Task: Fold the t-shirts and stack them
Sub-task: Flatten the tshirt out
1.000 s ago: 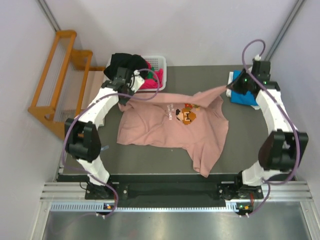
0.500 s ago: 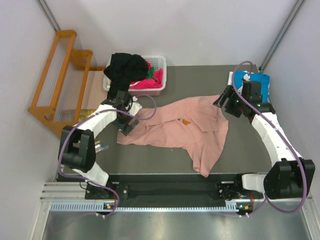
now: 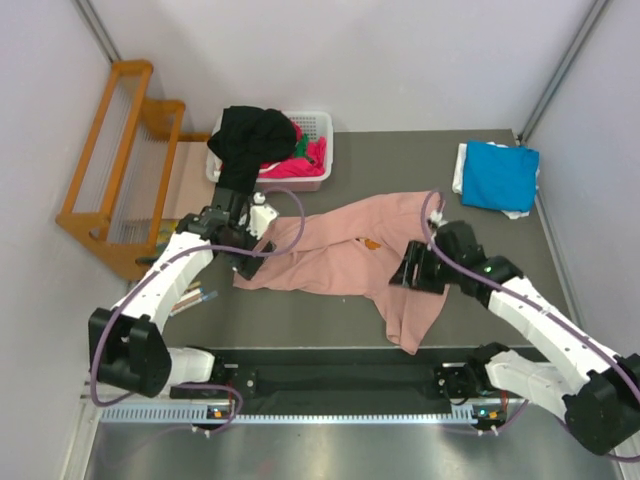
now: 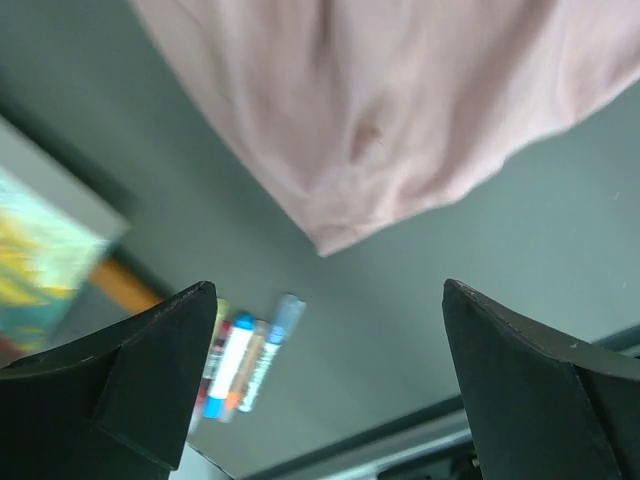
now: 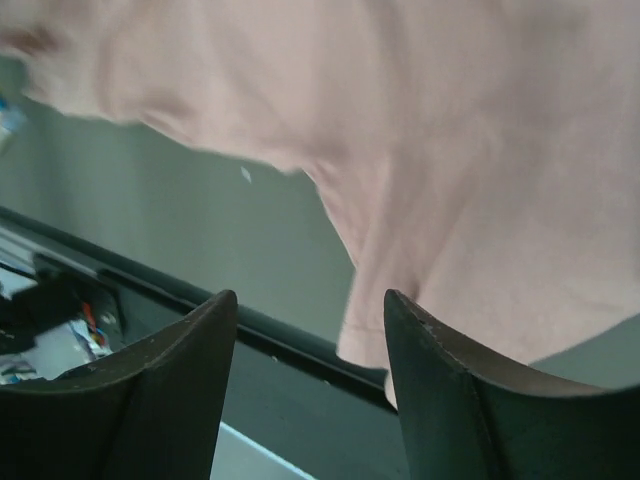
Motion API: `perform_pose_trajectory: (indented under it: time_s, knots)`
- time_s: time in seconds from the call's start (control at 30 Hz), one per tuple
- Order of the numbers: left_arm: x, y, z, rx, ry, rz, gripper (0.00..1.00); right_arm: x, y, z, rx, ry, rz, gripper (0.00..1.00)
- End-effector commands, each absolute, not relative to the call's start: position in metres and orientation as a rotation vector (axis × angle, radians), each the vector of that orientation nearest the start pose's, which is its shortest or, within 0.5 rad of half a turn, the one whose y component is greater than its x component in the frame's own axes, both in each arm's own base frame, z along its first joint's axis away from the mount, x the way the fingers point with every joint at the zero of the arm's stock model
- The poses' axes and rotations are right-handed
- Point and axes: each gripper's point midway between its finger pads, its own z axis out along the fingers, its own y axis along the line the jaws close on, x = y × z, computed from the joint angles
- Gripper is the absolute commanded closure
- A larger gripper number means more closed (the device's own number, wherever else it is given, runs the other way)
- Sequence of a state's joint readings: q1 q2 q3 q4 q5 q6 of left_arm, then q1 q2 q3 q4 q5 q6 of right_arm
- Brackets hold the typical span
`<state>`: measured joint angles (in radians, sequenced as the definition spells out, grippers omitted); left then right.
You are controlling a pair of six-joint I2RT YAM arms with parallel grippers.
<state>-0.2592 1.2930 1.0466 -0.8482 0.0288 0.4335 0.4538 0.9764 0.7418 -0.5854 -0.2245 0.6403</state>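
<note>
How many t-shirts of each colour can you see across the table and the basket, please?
Salmon-pink t-shirt: 1
Blue t-shirt: 1
Black t-shirt: 1
Magenta t-shirt: 1
Green t-shirt: 1 (only a sliver shows)
White t-shirt: 1
Total: 6

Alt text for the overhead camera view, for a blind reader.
A rumpled salmon-pink t-shirt lies on a dark table, the left gripper open at its left edge, the right gripper open over its right side. A white basket of clothes sits back left, a folded blue t-shirt back right.
</note>
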Motion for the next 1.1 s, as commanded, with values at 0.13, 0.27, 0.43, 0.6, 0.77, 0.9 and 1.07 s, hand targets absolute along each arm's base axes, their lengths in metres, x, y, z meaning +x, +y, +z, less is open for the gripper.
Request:
perform_pose_trajectory:
  time_s: [0.13, 0.27, 0.43, 0.6, 0.77, 0.9, 1.07]
  knots:
    - [0.28, -0.061, 0.08, 0.886, 2.611, 0.009, 0.01, 0.157, 0.182, 0.088, 0.149, 2.689, 0.744, 0.4]
    - [0.284, -0.065, 0.069, 0.867, 2.656, -0.014, 0.02, 0.155, 0.176, 0.084, 0.115, 2.728, 0.639, 0.4]
    - [0.287, -0.062, 0.064, 0.868, 2.645, 0.01, 0.02, 0.151, 0.162, 0.085, 0.117, 2.751, 0.508, 0.41]
    - [0.279, -0.052, 0.05, 0.879, 2.671, 0.065, 0.01, 0.141, 0.147, 0.079, 0.136, 2.781, 0.43, 0.41]
    - [0.266, -0.044, 0.031, 0.88, 2.734, 0.063, 0.02, 0.13, 0.139, 0.068, 0.121, 2.831, 0.374, 0.41]
    - [0.251, -0.04, 0.015, 0.862, 2.819, 0.029, 0.05, 0.133, 0.138, 0.067, 0.111, 2.837, 0.351, 0.41]
    - [0.241, -0.044, 0.006, 0.863, 2.865, -0.03, 0.23, 0.134, 0.138, 0.058, 0.108, 2.858, 0.325, 0.43]
